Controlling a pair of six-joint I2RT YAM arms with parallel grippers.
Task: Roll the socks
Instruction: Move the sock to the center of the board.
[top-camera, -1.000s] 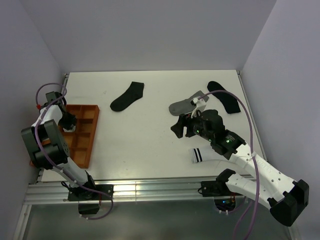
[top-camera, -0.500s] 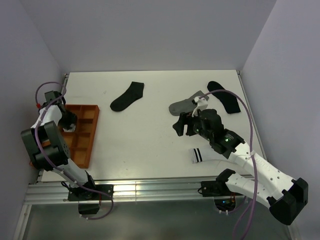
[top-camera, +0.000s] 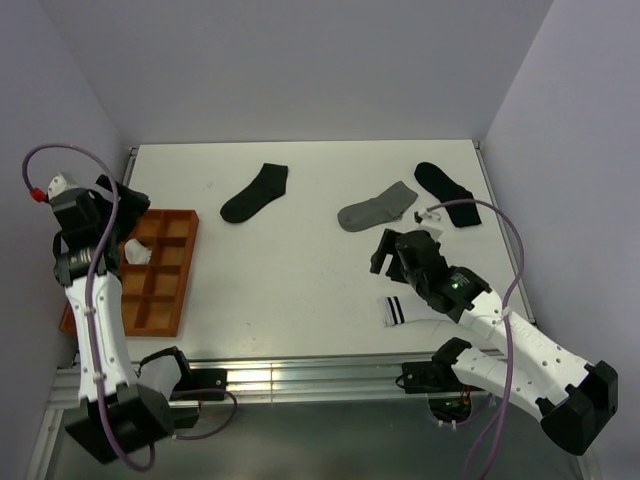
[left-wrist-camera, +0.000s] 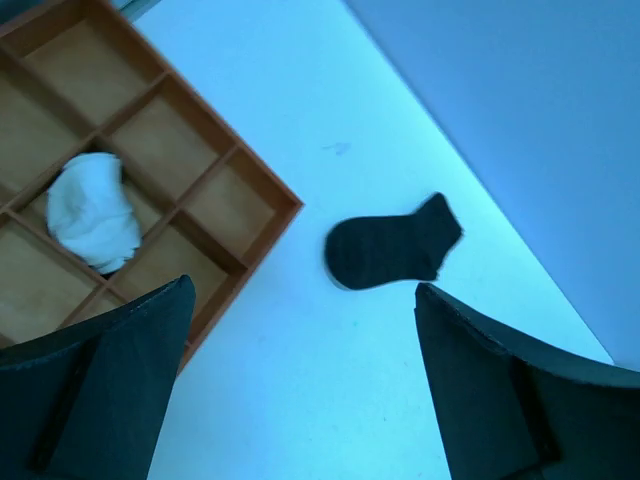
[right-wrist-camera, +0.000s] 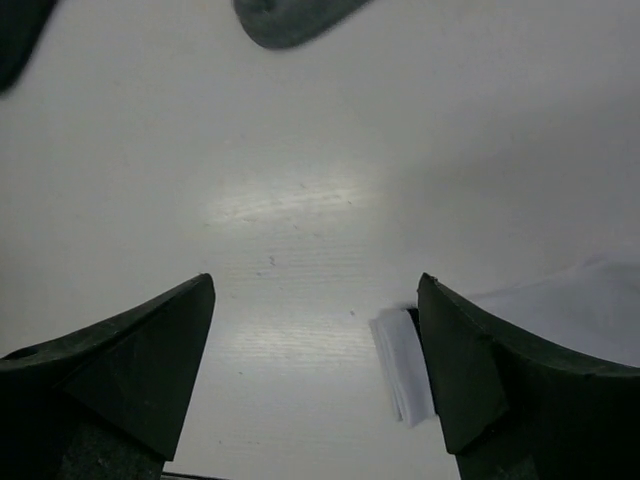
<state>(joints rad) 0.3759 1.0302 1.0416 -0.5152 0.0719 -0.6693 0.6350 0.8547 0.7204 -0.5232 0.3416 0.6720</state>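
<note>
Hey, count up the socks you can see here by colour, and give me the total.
Black socks: 2
Grey sock: 1
White sock with black stripes: 1
White rolled sock bundle, in the orange tray: 1
Total: 5

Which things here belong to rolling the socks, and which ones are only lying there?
For the job: rolled white sock, left black sock, grey sock, right black sock, striped white sock, orange compartment tray, holding the rolled sock.
Only lying there: nothing.

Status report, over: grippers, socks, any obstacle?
Both grippers open: left gripper by orange tray, right gripper over table. White rolled sock in tray; grey sock, striped sock, black socks on table. No obstacle seen.
</note>
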